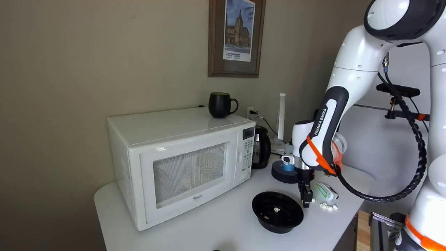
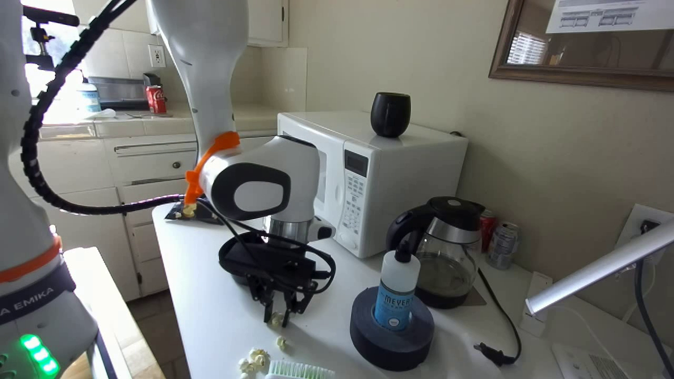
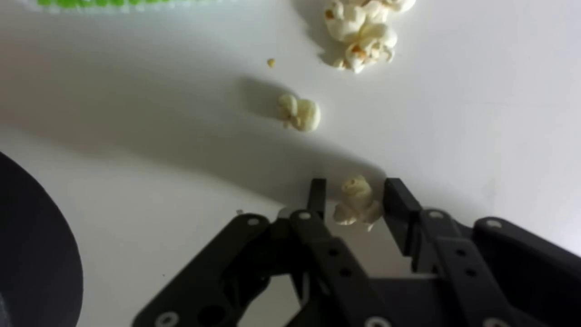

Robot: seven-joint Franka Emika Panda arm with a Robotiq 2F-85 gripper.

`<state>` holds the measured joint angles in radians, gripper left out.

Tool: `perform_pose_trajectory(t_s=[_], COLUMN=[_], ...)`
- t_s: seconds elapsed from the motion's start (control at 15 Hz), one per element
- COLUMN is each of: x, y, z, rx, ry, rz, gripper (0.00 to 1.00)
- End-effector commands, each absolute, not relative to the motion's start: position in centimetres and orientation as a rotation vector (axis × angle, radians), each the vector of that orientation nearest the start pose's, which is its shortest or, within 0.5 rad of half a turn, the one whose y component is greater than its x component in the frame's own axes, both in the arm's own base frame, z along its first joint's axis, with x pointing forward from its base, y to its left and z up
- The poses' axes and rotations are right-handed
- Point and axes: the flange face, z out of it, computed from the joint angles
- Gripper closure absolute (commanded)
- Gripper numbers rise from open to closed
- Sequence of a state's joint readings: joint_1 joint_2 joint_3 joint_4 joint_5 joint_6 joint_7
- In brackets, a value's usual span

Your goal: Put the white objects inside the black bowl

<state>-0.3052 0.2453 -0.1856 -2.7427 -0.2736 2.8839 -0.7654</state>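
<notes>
The white objects are popcorn pieces. One piece [image 3: 358, 202] lies between the fingers of my gripper [image 3: 356, 184], with a gap at the left finger. Its other side sits close to the right finger; contact is unclear. The open gripper is low over the table in both exterior views [image 1: 306, 205] [image 2: 277, 320]. A single piece [image 3: 299, 113] and a cluster of several pieces [image 3: 363, 34] [image 1: 328, 206] [image 2: 256, 359] lie beyond. The black bowl [image 1: 275, 228] stands beside the gripper, with a white piece [image 1: 277, 209] inside. In an exterior view the bowl [image 2: 236, 261] is partly hidden behind the gripper.
A dark roll of tape [image 2: 363, 342] [image 3: 36, 254] bears a soap bottle [image 2: 396, 295]. A green-white brush [image 1: 324, 191] [image 2: 300, 370] lies near the cluster. A white microwave [image 1: 188, 174] carries a black mug [image 1: 220, 105]. A glass coffee pot [image 2: 442, 271] and cord stand behind.
</notes>
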Motion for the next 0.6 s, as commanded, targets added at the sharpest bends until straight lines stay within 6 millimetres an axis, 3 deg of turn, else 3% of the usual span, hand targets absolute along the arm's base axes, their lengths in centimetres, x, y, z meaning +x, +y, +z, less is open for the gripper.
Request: perform_pose_trajectory(t_s=[0.0,0.07,0.13,0.33,0.53], x=[33.5,33.4,33.4,33.5,33.9], y=[-16.2,-16.1,-16.0,-16.0,-15.7], z=[13.2,13.5,13.6,13.8,14.3], rx=[-3.027,-3.03,-3.03,-3.032,-3.035], ry=[-0.859,-0.858,-0.857,-0.858,-0.874], rz=[0.199,0.192,0.187,0.175,0.158], gripper=[0.71,0.77,0.73,0.76,0.73])
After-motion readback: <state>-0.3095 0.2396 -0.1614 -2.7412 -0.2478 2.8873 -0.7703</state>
